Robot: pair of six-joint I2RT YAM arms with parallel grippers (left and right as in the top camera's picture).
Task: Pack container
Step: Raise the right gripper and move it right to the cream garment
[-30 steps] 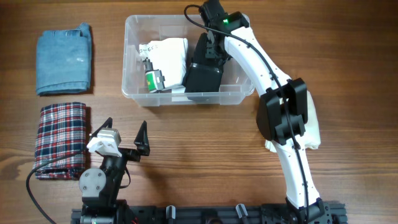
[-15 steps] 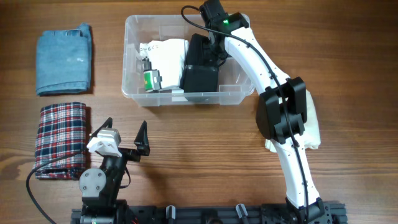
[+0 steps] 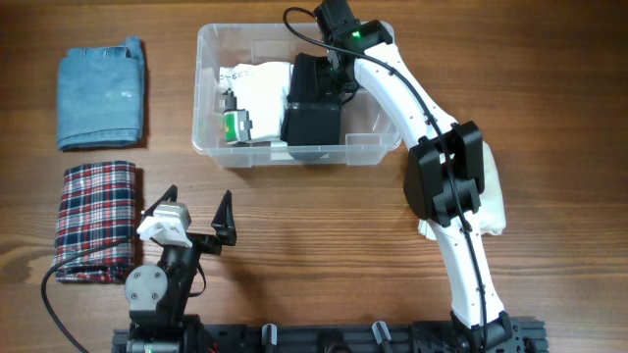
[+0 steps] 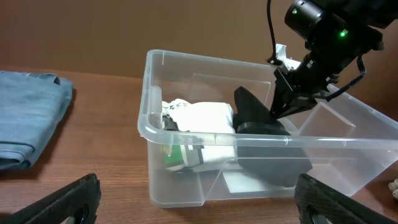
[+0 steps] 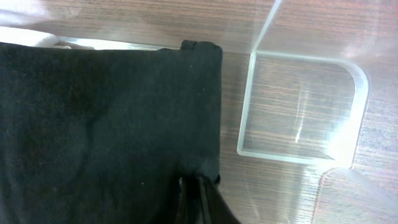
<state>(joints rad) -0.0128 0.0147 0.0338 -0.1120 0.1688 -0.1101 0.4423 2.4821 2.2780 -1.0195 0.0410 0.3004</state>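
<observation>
Right hand (image 5: 198,190) is pinched closed on the edge of a black folded garment (image 3: 312,108), down inside the container (image 3: 211,147) that surrounds it, probably to stand the garment tight against the white bundle (image 3: 260,93) just beside it and save room. Left hand (image 3: 191,221), well apart, gapes wide, empty.

- The overhead view looks straight down on the whole desk (image 3: 324,226) from well above.
- The left wrist view sits low and well back, facing almost level across the desk at the near long side of the container (image 4: 261,142).
- The right wrist view looks down inside the container, very close to the black cloth (image 5: 93,124).
- All three views share the container and the black cloth.
</observation>
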